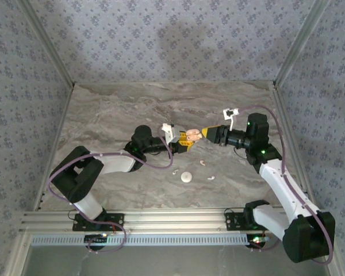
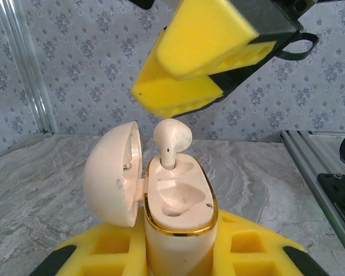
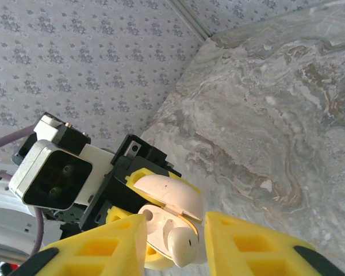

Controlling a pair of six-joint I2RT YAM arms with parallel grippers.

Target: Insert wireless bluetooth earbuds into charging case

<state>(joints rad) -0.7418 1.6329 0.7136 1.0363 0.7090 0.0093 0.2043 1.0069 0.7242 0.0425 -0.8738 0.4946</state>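
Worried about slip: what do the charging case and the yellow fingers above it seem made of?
Charging case: likely hard plastic, smooth peach shell, shiny gold-coloured rim. Right fingers: yellow, matte, with moulded pockets; plastic or rubber, cannot tell.

One charging case [image 2: 178,201], four earbuds [image 2: 171,138] [image 1: 175,171] [image 1: 202,163] [image 1: 211,177] (one seated), one white disc [image 1: 186,177].

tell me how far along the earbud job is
Done: the charging case sits clamped in the left jaws with its lid open. In hand: one earbud stands stem-down in one slot, head sticking up, right jaws just above it and not touching. Left: press it home, fill the empty second slot from the small white pieces lying on the table, and probably shut the lid.
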